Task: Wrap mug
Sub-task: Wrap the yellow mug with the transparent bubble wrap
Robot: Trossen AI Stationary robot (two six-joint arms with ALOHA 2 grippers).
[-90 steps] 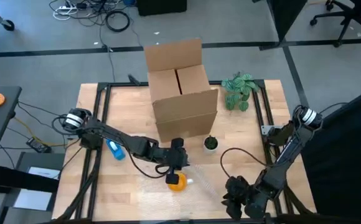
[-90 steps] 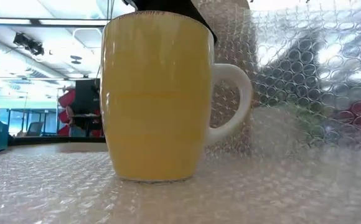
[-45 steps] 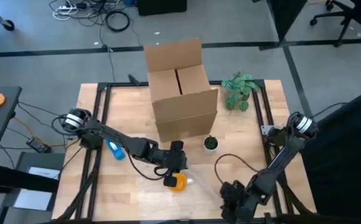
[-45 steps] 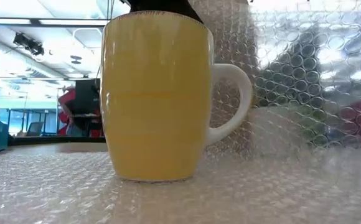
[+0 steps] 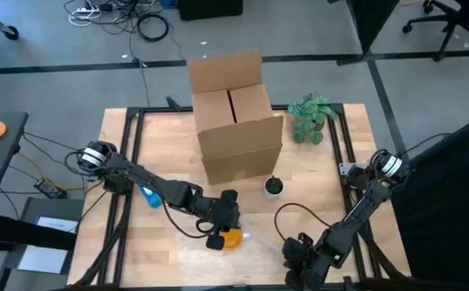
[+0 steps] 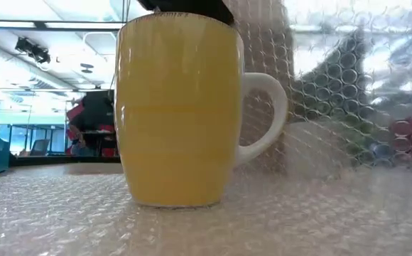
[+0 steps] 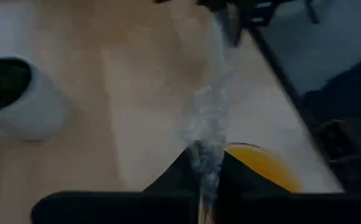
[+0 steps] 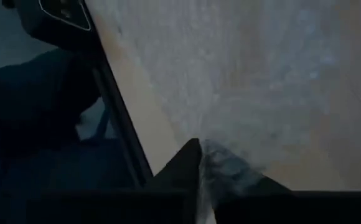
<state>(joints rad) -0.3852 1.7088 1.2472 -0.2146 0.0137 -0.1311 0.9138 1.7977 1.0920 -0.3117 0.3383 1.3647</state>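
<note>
Mug (image 6: 180,110), yellow with a white handle, stands upright on the bubble wrap (image 6: 320,220), just below the left gripper (image 5: 218,229), whose fingers (image 7: 174,180) pinch a raised fold of wrap directly over its rim. Right gripper (image 5: 299,257), well apart toward the table's (image 5: 170,242) near edge, clamps the sheet's edge between closed fingers (image 8: 180,168)

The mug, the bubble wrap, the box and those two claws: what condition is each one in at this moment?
mug: upright on the bubble wrap, not yet wrapped.
bubble wrap: flat under the mug, one side lifted behind it.
cardboard box: top flaps open.
left gripper: above the mug, shut on a fold of wrap.
right gripper: at the table's near edge, right of the middle, shut on the wrap's edge.
</note>
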